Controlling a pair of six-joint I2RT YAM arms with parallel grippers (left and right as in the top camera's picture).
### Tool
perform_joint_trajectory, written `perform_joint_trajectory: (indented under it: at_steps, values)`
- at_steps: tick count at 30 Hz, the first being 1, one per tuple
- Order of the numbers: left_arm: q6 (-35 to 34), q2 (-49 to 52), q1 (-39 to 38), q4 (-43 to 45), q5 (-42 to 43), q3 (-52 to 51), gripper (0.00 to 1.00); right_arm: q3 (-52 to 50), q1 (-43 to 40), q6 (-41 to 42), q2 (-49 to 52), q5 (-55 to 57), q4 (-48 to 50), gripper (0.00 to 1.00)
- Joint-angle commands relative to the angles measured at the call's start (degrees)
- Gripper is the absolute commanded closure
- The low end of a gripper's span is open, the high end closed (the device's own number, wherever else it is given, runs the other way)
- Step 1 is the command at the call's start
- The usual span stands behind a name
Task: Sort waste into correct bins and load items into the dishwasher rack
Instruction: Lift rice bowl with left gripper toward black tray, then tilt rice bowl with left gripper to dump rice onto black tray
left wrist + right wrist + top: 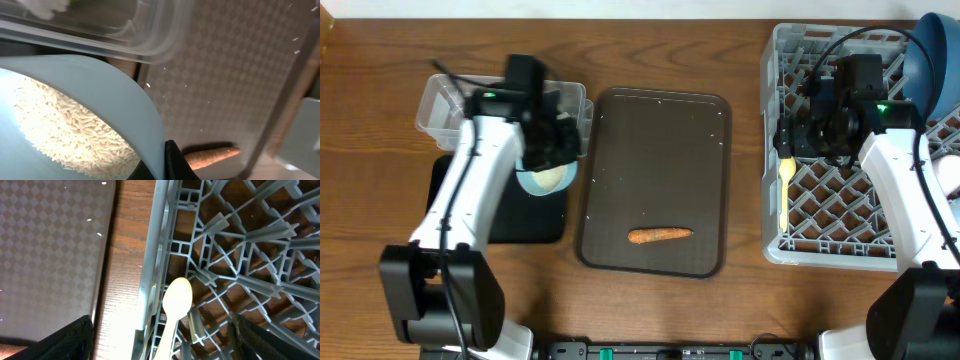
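Overhead: small light blue bowl (548,178) gripped at left, pale yellow spoon (785,190) lying in the grey rack (840,215) at right.
Left of the tabletop's centre, beside the clear tub (440,105) and above the black tray (535,225), the left fingers (174,162) clench the bowl's rim; rice (65,125) fills it. A carrot piece (660,235) lies on the brown serving tray (655,130) mid-tabletop. By the rack's left edge, the right fingers (65,340) stand spread wide over the spoon.

Left of centre: light blue bowl (548,178), rice (75,125) inside, over black tray (520,225); clear tub (440,108) upper left. Orange carrot (660,235) lies bottom centre. Pale yellow spoon (784,195) flat in grey rack (840,215), right.
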Motion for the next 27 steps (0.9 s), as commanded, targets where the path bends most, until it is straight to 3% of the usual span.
perform_joint_trajectory:
  at_steps: [1, 11, 17, 27]
  values:
    - [6.1, -1.0, 5.8, 0.1, 11.3, -2.1, 0.94, 1.0, -0.2, 0.3, -1.1, 0.2, -0.1, 0.15]
    - [19.9, -1.0, 23.2, 2.7, 39.0, -11.1, 0.94, 1.0, -0.2, 0.3, -1.1, 0.2, 0.0, 0.15]
    - [33.1, -0.9, 31.4, 1.8, 60.0, -16.2, 0.94, 1.0, -0.2, 0.3, -1.1, 0.2, 0.0, 0.15]
    - [40.0, -0.9, 36.9, 1.7, 65.5, -21.5, 0.94, 1.0, -0.2, 0.3, -1.1, 0.5, 0.0, 0.15]
